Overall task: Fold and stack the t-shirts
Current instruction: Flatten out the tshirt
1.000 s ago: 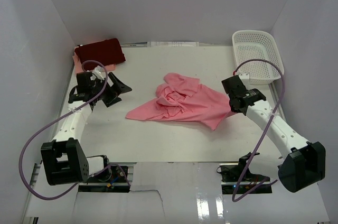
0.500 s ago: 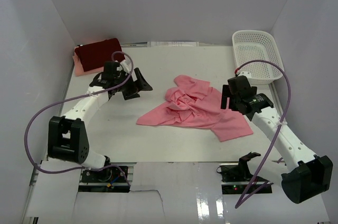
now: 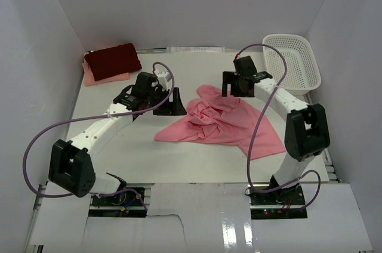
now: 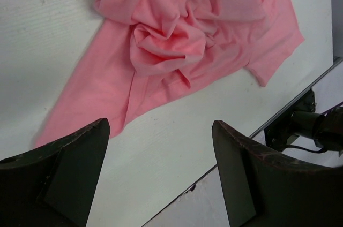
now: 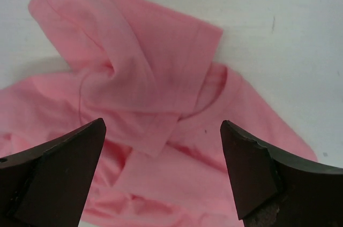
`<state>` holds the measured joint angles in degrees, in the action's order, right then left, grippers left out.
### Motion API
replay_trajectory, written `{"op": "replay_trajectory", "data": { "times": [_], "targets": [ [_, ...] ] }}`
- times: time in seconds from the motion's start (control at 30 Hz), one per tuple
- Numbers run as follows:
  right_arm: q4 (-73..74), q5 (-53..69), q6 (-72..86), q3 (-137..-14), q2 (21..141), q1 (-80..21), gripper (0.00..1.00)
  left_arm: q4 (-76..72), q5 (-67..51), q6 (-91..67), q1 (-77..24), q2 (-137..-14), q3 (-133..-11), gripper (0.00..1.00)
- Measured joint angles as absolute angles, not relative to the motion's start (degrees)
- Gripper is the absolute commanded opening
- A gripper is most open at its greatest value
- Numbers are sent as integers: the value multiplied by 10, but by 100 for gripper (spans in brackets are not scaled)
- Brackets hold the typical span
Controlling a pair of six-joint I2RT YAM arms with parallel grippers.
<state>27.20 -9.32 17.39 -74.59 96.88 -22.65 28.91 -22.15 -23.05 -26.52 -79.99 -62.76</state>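
Two grippers, both empty.

1. Left gripper [image 3: 169, 105] [image 4: 161, 125]: jaws spread wide with nothing between them. It is poised over bare table [image 3: 179, 163], just beside the left edge of the salmon-pink t-shirt [image 3: 218, 122] [image 4: 182, 39]. In its wrist view the dark fingers [image 4: 69, 168] frame white tabletop, and the cloth lies just beyond the tips.

2. Right gripper [image 3: 231, 86] [image 5: 162, 125]: jaws equally wide and holding nothing. It hangs over the far edge of the same shirt. Its wrist view shows pink cloth [image 5: 139, 93] directly under the gap, with a hemmed flap folded across the rest. Whether the fingertips [image 5: 69, 157] touch the fabric cannot be told.

3. Salmon-pink t-shirt: crumpled, not folded, at the middle of the table between the two arms. Its centre is bunched into a swirl of creases; flatter cloth runs out to the near left and the near right.

4. Dark maroon-red t-shirt [image 3: 113, 59]: a folded rectangle at the far left corner, well apart from both grippers.

5. Pale peach-pink t-shirt [image 3: 98, 77]: under the maroon one, showing along that shirt's near and left edges.

6. White mesh basket [image 3: 292, 62]: far right corner, against the wall, beyond the right arm.

7. Purple cables [image 3: 36, 151]: one looped along each arm.
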Motion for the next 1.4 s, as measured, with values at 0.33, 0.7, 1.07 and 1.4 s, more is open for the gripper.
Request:
{"op": "replay_trajectory", "data": {
  "times": [0.33, 0.7, 1.07, 1.4],
  "targets": [
    [262, -46, 178, -914, 1180, -197, 93, 335, -140, -199, -314, -760, -578, 87],
    [271, -44, 182, -926, 1221, -165, 71, 334, -49, -137, -366, -783, -578, 87],
    [270, -30, 192, -934, 1232, -166, 31, 244, -43, -74, -384, -779, -560, 86],
    [306, -15, 194, -1038, 1242, -164, 31, 122, -103, 23, -399, -771, -483, 86]
  ]
}}
